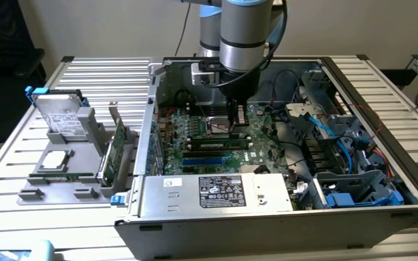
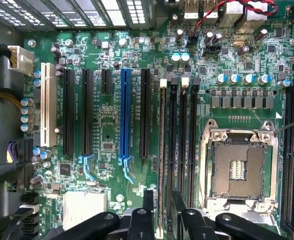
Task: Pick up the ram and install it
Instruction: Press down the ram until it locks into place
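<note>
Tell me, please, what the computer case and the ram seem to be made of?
The computer case: sheet metal, probably bare steel, judging by its dull grey sheen and folded edges. The ram: green circuit board, likely fibreglass laminate, carrying matte black chips that look plastic.

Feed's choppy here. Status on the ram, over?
Gripper open, low over the slots. Ram stands upright in one slot, not gripped. Cables lie apart from it.
</note>
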### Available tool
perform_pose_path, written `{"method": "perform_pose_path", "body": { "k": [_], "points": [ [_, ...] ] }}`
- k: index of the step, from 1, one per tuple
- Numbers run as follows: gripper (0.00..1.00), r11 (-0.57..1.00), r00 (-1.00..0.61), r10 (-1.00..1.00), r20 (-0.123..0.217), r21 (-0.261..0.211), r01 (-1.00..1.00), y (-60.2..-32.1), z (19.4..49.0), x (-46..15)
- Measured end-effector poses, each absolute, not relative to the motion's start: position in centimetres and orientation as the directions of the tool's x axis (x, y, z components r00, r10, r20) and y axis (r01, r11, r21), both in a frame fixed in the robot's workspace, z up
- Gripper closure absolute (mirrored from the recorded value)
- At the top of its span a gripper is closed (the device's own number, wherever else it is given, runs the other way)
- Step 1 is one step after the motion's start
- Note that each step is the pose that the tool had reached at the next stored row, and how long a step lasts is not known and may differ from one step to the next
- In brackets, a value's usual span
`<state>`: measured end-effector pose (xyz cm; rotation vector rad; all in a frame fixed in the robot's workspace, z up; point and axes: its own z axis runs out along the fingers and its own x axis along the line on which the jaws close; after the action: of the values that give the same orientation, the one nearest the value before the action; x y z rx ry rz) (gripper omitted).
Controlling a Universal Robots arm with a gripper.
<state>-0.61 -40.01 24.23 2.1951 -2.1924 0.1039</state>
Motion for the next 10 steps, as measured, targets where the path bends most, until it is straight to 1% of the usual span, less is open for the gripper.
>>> {"method": "perform_pose_path", "body": {
  "k": [1, 2, 3, 4, 5, 10],
  "points": [
    [0.74, -0.002, 0.000, -0.997, 0.074, -0.021, -1.000, -40.01, 24.23, -0.61],
    [0.81, -0.002, 0.001, -0.997, 0.074, -0.021, -1.000, -40.01, 24.23, -0.61],
    [0.81, -0.002, 0.001, -0.997, 0.074, -0.021, -1.000, -40.01, 24.23, -0.61],
    [0.87, -0.002, 0.001, -0.997, 0.074, -0.021, -1.000, -40.01, 24.23, -0.61],
    [0.89, -0.002, 0.001, -0.997, 0.074, -0.021, -1.000, -40.01, 24.23, -0.61],
    [0.89, -0.002, 0.001, -0.997, 0.074, -0.021, -1.000, -40.00, 24.21, -0.33]
  ]
}}
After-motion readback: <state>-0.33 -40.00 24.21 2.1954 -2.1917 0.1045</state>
